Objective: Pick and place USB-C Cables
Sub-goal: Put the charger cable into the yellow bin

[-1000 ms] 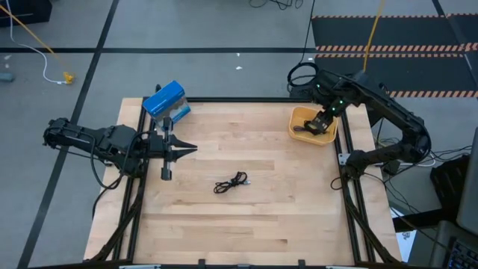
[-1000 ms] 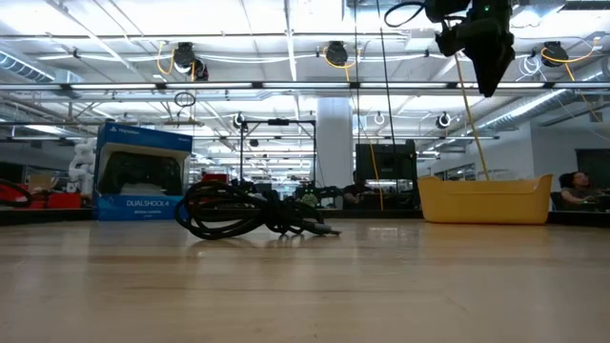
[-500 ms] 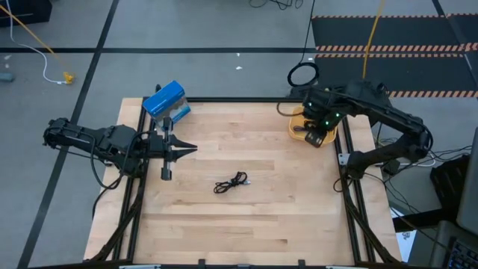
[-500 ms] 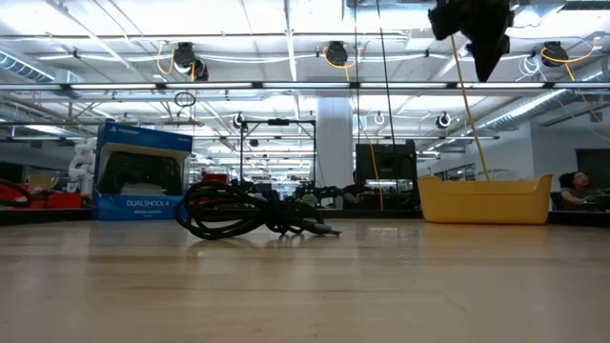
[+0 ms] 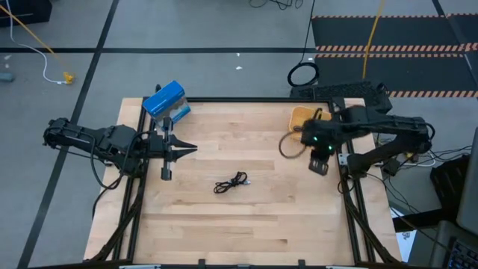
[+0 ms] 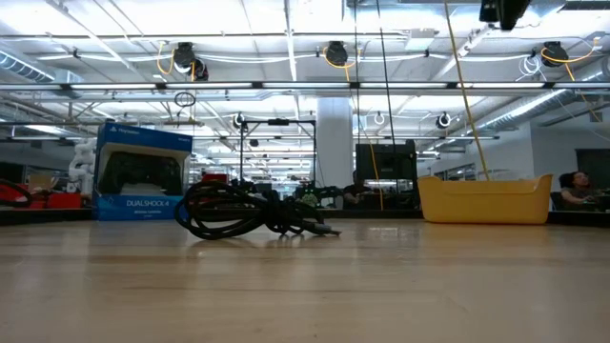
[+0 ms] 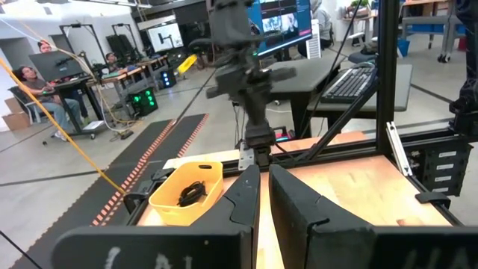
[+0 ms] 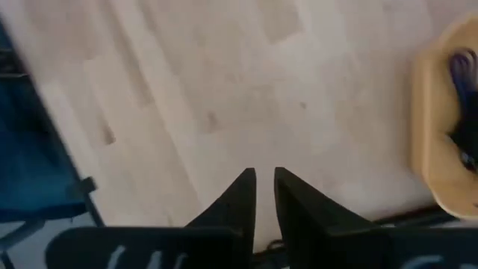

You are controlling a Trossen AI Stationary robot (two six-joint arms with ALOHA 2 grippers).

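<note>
One black USB-C cable (image 5: 230,182) lies in a loose coil on the middle of the wooden table; the low view shows it too (image 6: 250,210). The yellow bin (image 5: 302,116) stands at the far right and holds black cable (image 7: 193,193). My right gripper (image 5: 320,166) hangs shut and empty high above the table, just on the near side of the bin, pointing down. My left gripper (image 5: 187,149) waits shut at the table's left side, well left of the lying cable.
A blue controller box (image 5: 164,99) stands at the far left corner. A large black ring (image 5: 302,75) lies on the floor beyond the table. A loop of arm wiring (image 5: 287,146) hangs beside my right arm. Bare wood surrounds the lying cable.
My right gripper has left the space over the yellow bin, gone toward the table's near edge and risen, almost out of the top of the low view. The cable on the table has not moved.
</note>
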